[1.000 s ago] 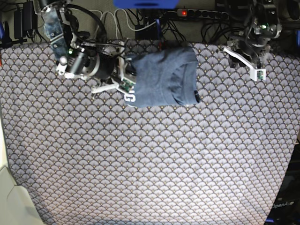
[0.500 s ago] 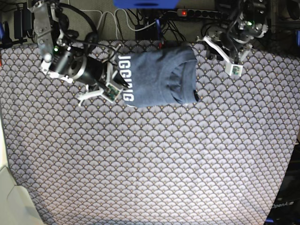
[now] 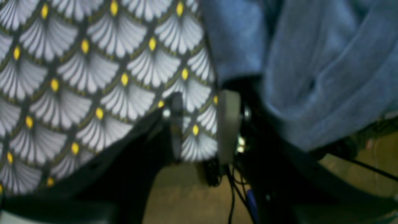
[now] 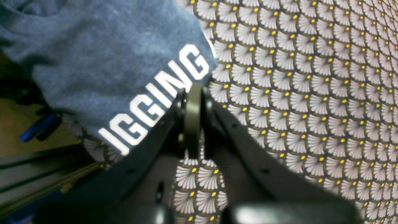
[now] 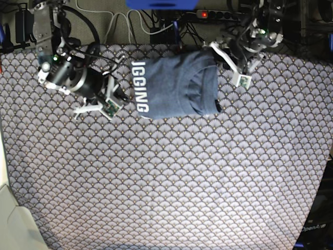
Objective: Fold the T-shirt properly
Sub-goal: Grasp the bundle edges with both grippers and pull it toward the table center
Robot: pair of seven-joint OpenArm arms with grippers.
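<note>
The slate-blue T-shirt (image 5: 177,86) lies folded at the back middle of the table, with white lettering (image 5: 139,86) along its left edge. My right gripper (image 5: 113,101) is shut and empty, just left of that lettered edge; in the right wrist view its closed fingers (image 4: 192,102) sit beside the lettering (image 4: 155,96) on the T-shirt (image 4: 93,56). My left gripper (image 5: 240,73) is open and empty at the shirt's right edge; in the left wrist view its fingers (image 3: 228,124) stand apart over the cloth beside the T-shirt (image 3: 311,77).
The grey-and-tan fan-patterned cloth (image 5: 166,182) covers the whole table. A power strip and cables (image 5: 218,14) run behind the back edge. A cream object (image 5: 13,224) sits at the front left corner.
My right gripper has moved left, off the shirt's left edge, uncovering the lettering. My left gripper has moved left and down to the shirt's right edge.
</note>
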